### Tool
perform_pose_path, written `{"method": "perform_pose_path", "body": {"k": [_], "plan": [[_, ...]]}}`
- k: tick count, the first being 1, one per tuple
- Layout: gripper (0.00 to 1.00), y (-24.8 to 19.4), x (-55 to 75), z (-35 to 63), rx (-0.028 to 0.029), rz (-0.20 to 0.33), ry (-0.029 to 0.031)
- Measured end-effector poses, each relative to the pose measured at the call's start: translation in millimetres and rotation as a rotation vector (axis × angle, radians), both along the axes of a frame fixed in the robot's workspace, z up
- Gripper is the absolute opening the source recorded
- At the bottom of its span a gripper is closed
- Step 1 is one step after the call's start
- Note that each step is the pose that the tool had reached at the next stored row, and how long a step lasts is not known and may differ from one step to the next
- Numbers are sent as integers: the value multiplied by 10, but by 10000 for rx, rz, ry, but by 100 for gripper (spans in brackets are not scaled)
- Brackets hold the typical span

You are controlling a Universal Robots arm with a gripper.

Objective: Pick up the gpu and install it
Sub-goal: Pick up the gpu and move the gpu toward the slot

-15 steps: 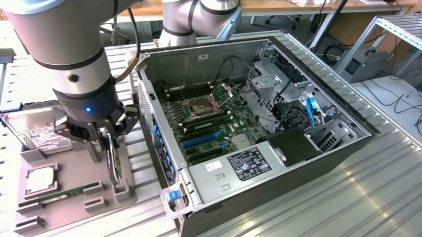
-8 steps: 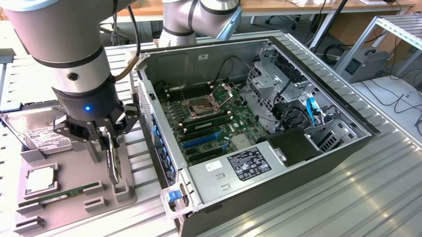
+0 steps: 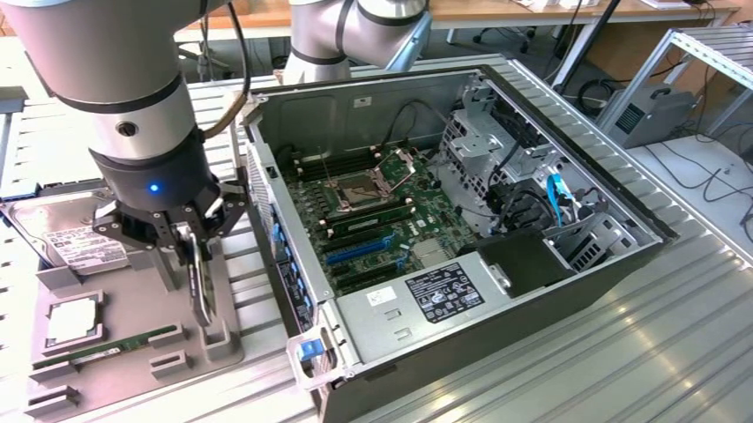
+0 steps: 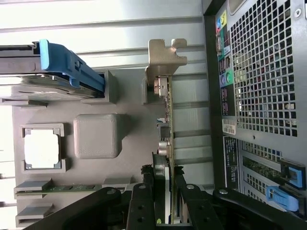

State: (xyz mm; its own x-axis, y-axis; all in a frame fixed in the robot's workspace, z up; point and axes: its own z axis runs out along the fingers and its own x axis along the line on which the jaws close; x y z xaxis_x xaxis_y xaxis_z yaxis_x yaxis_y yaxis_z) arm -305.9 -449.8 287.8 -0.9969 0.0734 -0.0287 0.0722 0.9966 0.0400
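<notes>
In the exterior view, your gripper (image 3: 192,269) stands over the grey parts tray (image 3: 123,374) on that view's left, beside the open computer case (image 3: 612,256). Its jaws reach down around the gpu (image 3: 204,300), which hangs on edge clear of its tray holder, near the hard drive (image 3: 69,240), the processor (image 3: 73,322) and the memory stick (image 3: 108,345). You're in the pick-up step, I judge: the card looks lifted clear of the holder, and nothing occupies the blue expansion slots (image 3: 359,253) on the motherboard (image 3: 389,207). Next should come the carry to the case, since the card is already free of the holder's posts. In the wrist view, you see the gpu (image 4: 169,120) edge-on, running from its pale metal bracket (image 4: 164,58) into the gripper (image 4: 165,189). The jaws are drawn narrow, with the black fingers (image 4: 144,191) against both faces of the card, so count it as clamped. The case's perforated rear panel (image 4: 264,72) stands just beside the card, so you have little room on that side.
</notes>
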Motion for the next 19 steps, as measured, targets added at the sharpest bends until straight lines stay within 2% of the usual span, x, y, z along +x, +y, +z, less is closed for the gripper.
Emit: {"method": "perform_pose_path", "body": {"k": [4, 9, 19], "plan": [[27, 0, 0, 96, 0, -1, 0], [27, 0, 0, 278, 0, 0, 0], [27, 0, 0, 344, 1, 0, -1]]}}
